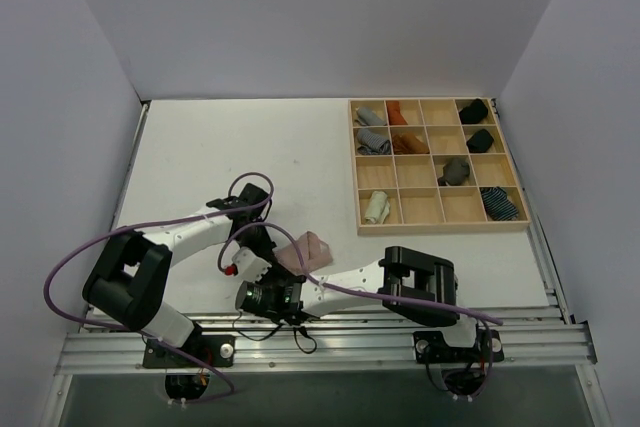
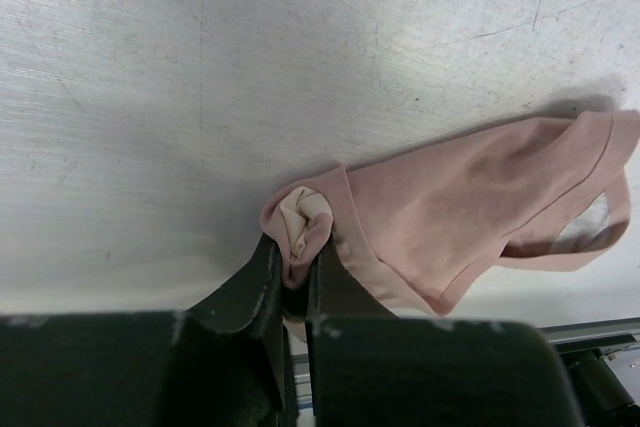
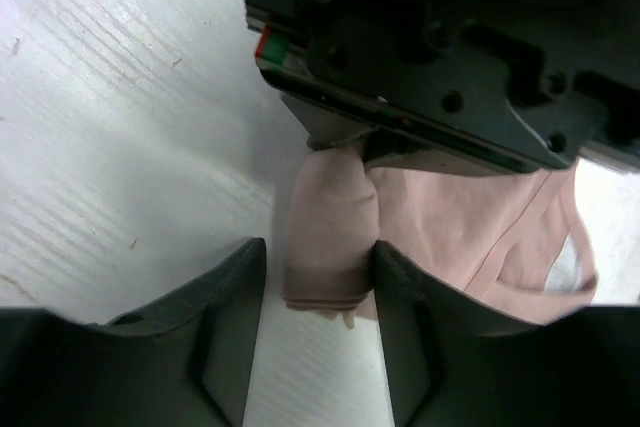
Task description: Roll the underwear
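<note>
**Both grippers at the rolled end of the pink underwear**

The pink underwear [image 1: 308, 249] lies on the white tabletop [image 1: 250, 147], low in the overhead view and just left of centre, where the two arms meet. It is well apart from the wooden tray [image 1: 436, 230] at the upper right.

In the left wrist view the left gripper [image 2: 295, 269] is pinched narrow on one end of the garment. A small tight roll of pink cloth with a beige inner part shows between its dark fingers [image 2: 255, 282]. The rest of the pink underwear [image 2: 470, 197] spreads flat toward the right of that frame, with a leg opening at the far right edge.

In the right wrist view the right gripper [image 3: 318, 257] stands fairly wide, straddling the rolled pink strip [image 3: 330, 227]. The finger on the right of the frame touches the cloth. The finger on the left stands apart from it, with a strip of tabletop between. The black body of the left gripper [image 3: 450, 67] fills the top of that frame, directly above the roll.

The pale yellow-green underwear [image 1: 377, 208] sits as a small bundle in the tray's lower-left compartment.
</note>
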Controlling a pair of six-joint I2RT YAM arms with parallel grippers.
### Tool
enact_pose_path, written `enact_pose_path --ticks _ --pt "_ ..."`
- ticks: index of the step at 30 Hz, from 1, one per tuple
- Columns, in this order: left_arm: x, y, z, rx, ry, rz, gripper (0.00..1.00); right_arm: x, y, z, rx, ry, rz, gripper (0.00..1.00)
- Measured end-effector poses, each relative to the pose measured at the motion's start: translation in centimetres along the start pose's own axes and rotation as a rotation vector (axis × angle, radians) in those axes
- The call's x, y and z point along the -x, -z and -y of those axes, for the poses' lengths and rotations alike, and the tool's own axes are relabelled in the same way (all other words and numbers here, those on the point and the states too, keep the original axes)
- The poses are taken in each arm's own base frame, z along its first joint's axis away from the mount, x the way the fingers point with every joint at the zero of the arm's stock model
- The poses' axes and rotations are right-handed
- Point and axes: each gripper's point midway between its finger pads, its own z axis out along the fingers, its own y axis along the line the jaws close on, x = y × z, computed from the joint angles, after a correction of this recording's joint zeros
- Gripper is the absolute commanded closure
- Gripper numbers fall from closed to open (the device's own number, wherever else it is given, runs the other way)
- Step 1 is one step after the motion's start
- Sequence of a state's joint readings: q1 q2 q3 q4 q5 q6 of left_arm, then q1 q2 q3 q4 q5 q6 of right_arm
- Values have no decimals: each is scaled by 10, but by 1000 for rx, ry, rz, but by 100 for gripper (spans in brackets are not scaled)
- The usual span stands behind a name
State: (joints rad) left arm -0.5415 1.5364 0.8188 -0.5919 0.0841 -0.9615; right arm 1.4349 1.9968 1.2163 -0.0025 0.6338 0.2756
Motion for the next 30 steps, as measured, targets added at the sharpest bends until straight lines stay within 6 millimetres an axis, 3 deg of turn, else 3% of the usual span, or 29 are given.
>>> enact_pose_path --ticks 3,6,10,14,20,30 --pt "-1 0 -1 5 5 -3 97 -1 -2 0 -7 17 -2 91" --pt "-1 1 -2 14 21 -8 89 -1 -3 0 -4 -5 0 98" --pt "-1 5 -9 37 59 -18 59 -7 -2 0 66 -179 37 99" --pt "0 19 -21 60 102 -18 50 -11 -1 2 195 -418 68 100" --pt "14 42 -25 30 115 48 46 -6 -5 -1 393 -707 116 100" --pt "10 49 -30 -9 87 79 44 9 -13 -19 591 -888 142 100"
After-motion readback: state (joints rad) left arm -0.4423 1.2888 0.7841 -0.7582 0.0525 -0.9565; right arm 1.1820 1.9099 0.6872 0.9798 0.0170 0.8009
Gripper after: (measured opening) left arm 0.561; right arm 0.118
